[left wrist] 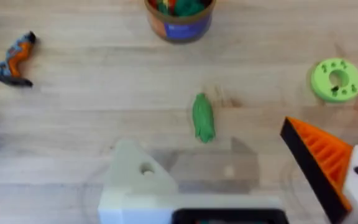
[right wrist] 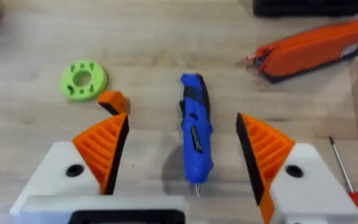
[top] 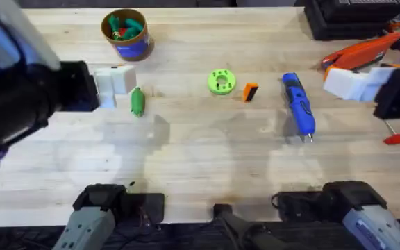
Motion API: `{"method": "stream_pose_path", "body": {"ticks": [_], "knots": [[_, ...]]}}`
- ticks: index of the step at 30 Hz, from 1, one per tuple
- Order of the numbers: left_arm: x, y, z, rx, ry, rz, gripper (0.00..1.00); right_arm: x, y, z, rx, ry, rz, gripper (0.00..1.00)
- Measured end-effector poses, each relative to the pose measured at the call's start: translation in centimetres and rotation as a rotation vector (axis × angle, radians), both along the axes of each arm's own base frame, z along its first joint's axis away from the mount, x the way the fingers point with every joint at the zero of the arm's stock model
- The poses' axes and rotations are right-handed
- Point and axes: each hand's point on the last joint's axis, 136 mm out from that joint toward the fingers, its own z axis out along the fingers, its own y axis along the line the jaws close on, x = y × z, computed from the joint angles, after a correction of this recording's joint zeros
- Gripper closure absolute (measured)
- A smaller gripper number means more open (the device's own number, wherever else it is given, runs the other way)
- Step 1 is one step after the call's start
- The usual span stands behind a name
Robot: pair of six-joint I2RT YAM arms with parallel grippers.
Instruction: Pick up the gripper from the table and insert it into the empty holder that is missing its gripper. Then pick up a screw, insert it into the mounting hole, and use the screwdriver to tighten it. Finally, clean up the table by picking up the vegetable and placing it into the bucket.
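The small orange gripper (top: 250, 92) (right wrist: 112, 101) lies on the table between the lime-green disc (top: 221, 81) and the blue screwdriver (top: 298, 106). My left gripper (top: 120, 82) (left wrist: 210, 140) hovers open over the green vegetable (top: 137, 102) (left wrist: 203, 116). One of its fingers is the bare white holder (left wrist: 138, 171), with a hole in its face; the other carries an orange ribbed wedge (left wrist: 319, 162). The bucket (top: 125, 32) (left wrist: 180, 15) stands beyond, with colourful toys inside. My right gripper (top: 349, 82) (right wrist: 182, 118) is open above the screwdriver (right wrist: 194, 137). I cannot make out a screw.
An orange pouch (top: 367, 52) (right wrist: 319, 46) lies at the back right. A thin rod with a red handle (top: 398, 139) (right wrist: 347, 177) rests near the right edge. A small orange-and-blue toy (left wrist: 16, 59) sits off to one side in the left wrist view.
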Motion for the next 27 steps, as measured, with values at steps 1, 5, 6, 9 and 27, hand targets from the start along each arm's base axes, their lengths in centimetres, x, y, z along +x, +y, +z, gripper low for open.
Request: {"method": "stream_pose_path", "body": {"ticks": [1, 5, 6, 9, 27], "knots": [[0.2, 0.0, -0.4, 0.0, 0.038, 0.0, 0.015, 0.2, 0.0, -0.3, 0.0, 0.038, 0.0, 0.011], [1.0, 0.0, -1.8, 0.0, 0.147, 0.0, 0.015, 0.8, 0.0, -1.3, -0.001, 0.159, 0.0, 0.011], [1.3, 0.0, -2.3, 0.0, 0.172, 0.0, 0.016, 0.8, 0.0, -1.8, -0.001, 0.194, 0.0, 0.011], [1.7, -0.1, -3.4, -0.005, 0.223, -0.005, 0.015, 0.7, 0.0, -3.6, -0.001, 0.295, 0.0, 0.011], [2.5, -0.6, -5.5, -0.04, 0.319, 0.002, 0.015, 1.3, 0.0, -5.9, -0.002, 0.412, 0.0, 0.01]]}}
